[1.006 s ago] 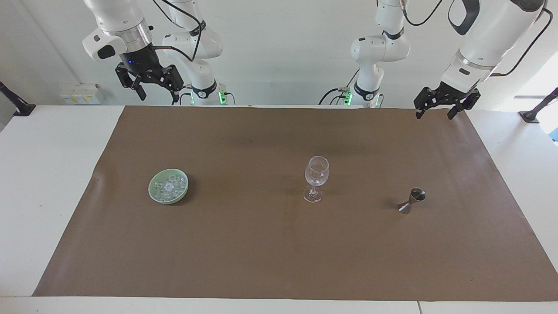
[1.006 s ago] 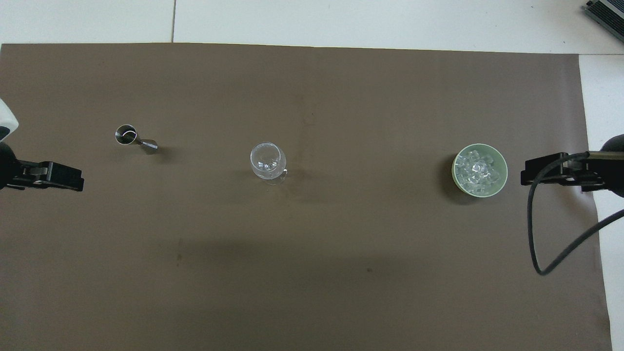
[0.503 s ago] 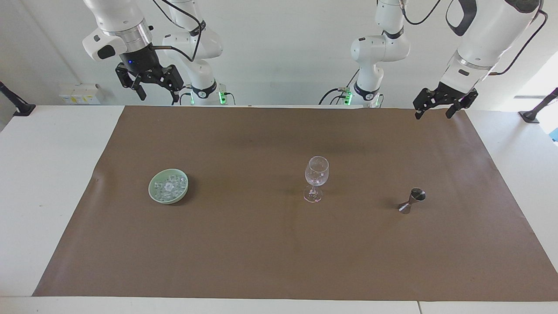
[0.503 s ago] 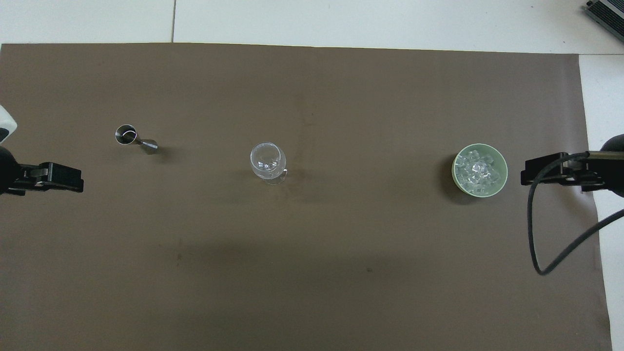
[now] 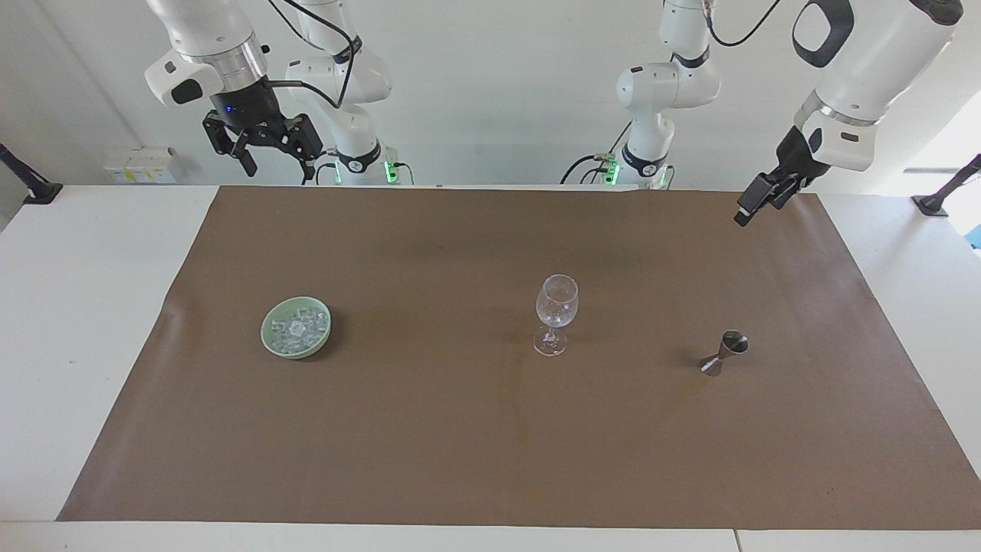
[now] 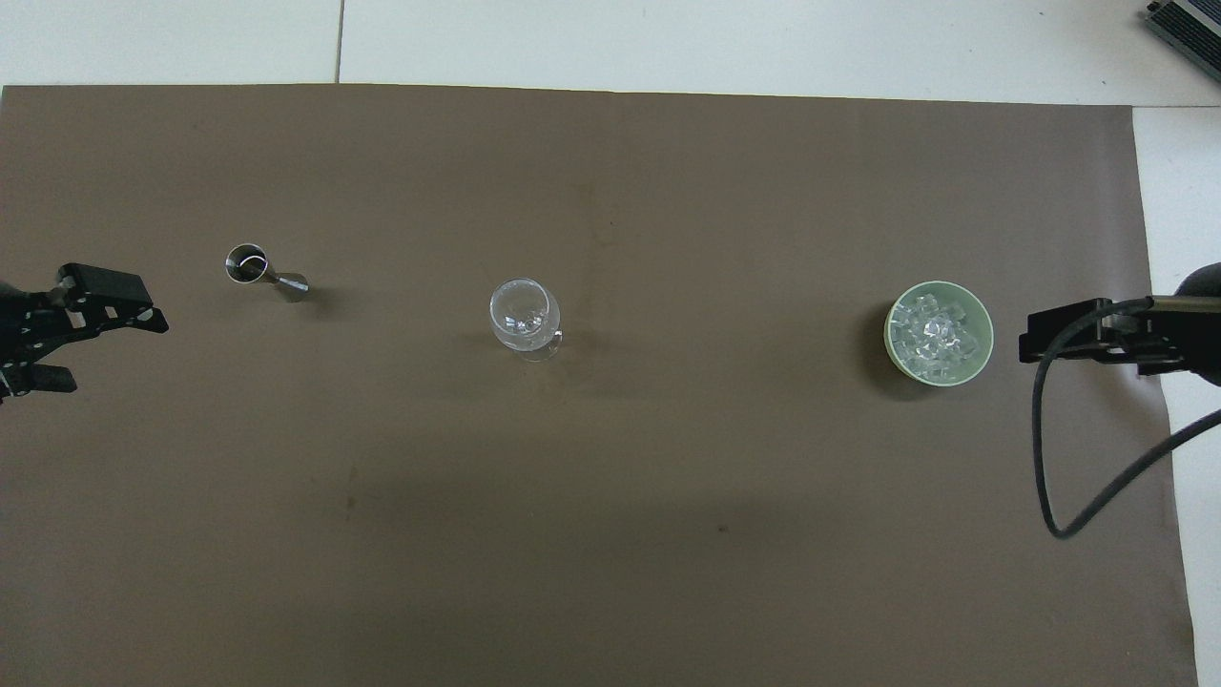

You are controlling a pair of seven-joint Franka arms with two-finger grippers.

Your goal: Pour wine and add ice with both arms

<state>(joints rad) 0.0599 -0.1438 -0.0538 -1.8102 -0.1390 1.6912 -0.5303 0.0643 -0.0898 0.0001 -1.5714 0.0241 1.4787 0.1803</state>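
The white table [image 5: 92, 307] is covered almost edge to edge by a large brown paper sheet [image 5: 460, 429], probably laid to catch spills from pouring. Above the robots' end of it hang the two large white jointed arms with black joint bands. The left gripper [image 5: 755, 205], black and two-fingered, points down over the sheet's edge at the left arm's end; the overhead view shows its fingers [image 6: 110, 286] spread, with nothing between them. That downward pose looks like a set-up for a grasp on the measure below it. The right gripper [image 5: 264, 153] hangs high over the table edge at the right arm's end, fingers spread and empty, apparently waiting.

On the sheet three things stand in a row, well apart, likely so each arm can work without crowding the other. The round pale green bowl [image 5: 270, 343] sits toward the right arm's end and holds the ice [image 5: 297, 328], a heap of small clear glassy cubes. The clear stemmed wine glass [image 5: 556, 313] stands upright in the middle, within reach of both arms, and appears empty. The small metal hourglass-shaped jigger [image 5: 724, 353] stands toward the left arm's end; whether it holds liquid cannot be told
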